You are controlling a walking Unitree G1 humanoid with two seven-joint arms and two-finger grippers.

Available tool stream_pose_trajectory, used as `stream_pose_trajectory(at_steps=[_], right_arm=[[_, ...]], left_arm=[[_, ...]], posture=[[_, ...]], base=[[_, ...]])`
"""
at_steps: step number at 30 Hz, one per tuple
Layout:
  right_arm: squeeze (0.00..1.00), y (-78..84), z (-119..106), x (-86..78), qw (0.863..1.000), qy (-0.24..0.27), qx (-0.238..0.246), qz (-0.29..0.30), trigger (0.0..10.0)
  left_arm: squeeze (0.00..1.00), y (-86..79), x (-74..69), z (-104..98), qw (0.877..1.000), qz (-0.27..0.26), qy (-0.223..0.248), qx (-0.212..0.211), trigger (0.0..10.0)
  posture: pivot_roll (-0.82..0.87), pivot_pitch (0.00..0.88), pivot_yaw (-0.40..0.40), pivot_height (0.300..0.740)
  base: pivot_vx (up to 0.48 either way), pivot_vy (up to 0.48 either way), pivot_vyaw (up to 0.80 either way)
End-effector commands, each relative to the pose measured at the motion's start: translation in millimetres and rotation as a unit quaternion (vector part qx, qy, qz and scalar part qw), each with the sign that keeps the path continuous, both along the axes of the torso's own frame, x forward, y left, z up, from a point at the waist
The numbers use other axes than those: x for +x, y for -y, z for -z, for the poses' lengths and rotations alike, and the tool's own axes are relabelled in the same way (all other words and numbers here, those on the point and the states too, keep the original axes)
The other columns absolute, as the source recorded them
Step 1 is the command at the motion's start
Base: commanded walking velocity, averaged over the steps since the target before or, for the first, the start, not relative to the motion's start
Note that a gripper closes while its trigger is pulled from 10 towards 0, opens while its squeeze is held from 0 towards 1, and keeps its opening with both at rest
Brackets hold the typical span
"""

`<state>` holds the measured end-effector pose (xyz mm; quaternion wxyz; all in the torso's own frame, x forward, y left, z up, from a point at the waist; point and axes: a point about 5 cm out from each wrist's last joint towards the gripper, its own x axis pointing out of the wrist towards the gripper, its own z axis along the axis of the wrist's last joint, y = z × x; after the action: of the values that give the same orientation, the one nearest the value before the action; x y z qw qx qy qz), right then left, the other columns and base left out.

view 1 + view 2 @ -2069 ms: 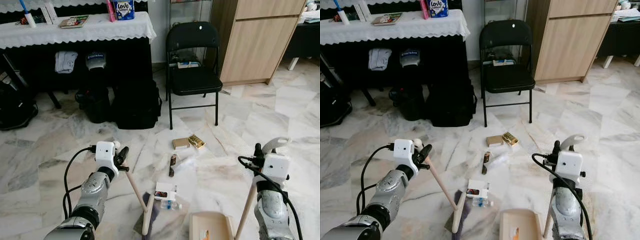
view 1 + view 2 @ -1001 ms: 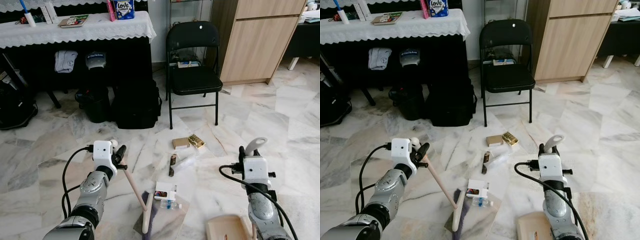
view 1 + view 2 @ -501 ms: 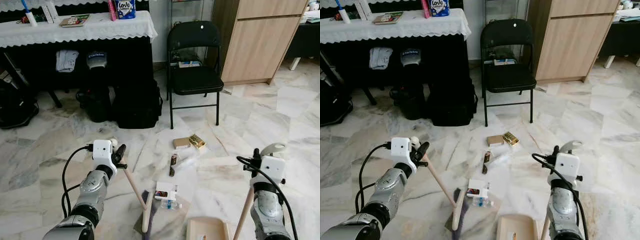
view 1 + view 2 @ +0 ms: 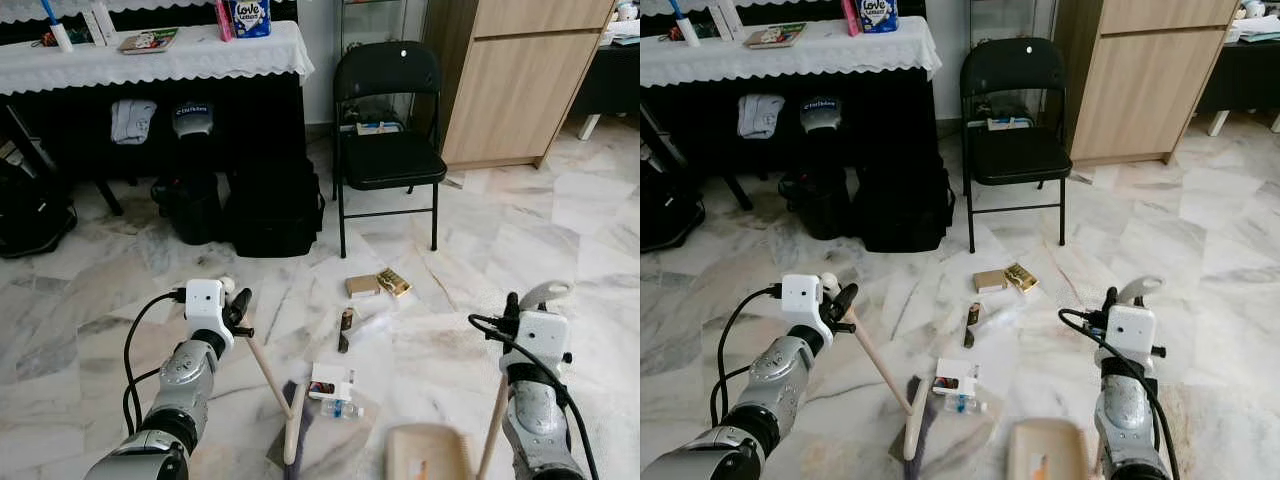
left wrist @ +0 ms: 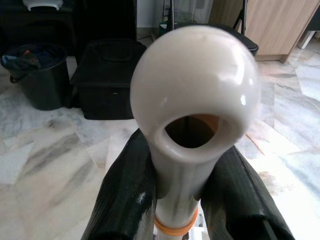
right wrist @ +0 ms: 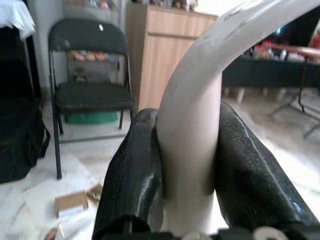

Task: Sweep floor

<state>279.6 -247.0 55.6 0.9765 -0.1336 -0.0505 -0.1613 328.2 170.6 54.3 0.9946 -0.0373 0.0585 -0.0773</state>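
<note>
My left gripper (image 4: 237,305) is shut on the white knob end of a wooden broom handle (image 5: 192,100). The stick slants down to the broom head (image 4: 293,430) on the marble floor. Beside the head lie a white box (image 4: 330,383) and a small plastic bottle (image 4: 343,408). Farther out are a brown item (image 4: 345,328), a cardboard box (image 4: 362,286) and a gold packet (image 4: 393,283). My right gripper (image 4: 518,305) is shut on the curved white handle (image 6: 190,115) of a beige dustpan (image 4: 428,452), which sits low at the near edge, right of the broom.
A black folding chair (image 4: 385,110) stands beyond the litter, with a wooden cabinet (image 4: 510,80) to its right. Black bags (image 4: 272,205) and a bin (image 4: 190,205) sit under a table with a white cloth (image 4: 150,55) at the back left.
My right arm swung the dustpan toward the right, then back; over the last half second the pan edged right again. The left arm and broom have barely moved.
</note>
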Motion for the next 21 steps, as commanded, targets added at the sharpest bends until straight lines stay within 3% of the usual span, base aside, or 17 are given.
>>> stream_pose_trajectory(at_steps=[1,12,21], right_arm=[[0.00,-4.7,-13,6.6,0.999,0.034,-0.013,-0.015,10.0],[0.00,-15.7,-11,7.7,0.998,0.030,-0.044,-0.044,10.0],[0.00,-16.2,3,4.6,0.998,-0.013,-0.047,-0.045,10.0]], left_arm=[[0.00,-5.0,2.7,-5,1.000,-0.008,0.011,0.004,10.0],[0.00,-4.4,3.2,-6,1.000,-0.009,0.012,0.003,10.0],[0.00,-7.1,3.1,-6,1.000,-0.014,0.013,0.002,10.0]], posture=[[-0.01,0.000,0.053,0.740],[0.00,0.000,0.053,0.740],[0.00,0.006,0.062,0.740]], base=[[0.000,0.000,0.00],[0.000,0.000,0.00],[0.000,0.000,0.00]])
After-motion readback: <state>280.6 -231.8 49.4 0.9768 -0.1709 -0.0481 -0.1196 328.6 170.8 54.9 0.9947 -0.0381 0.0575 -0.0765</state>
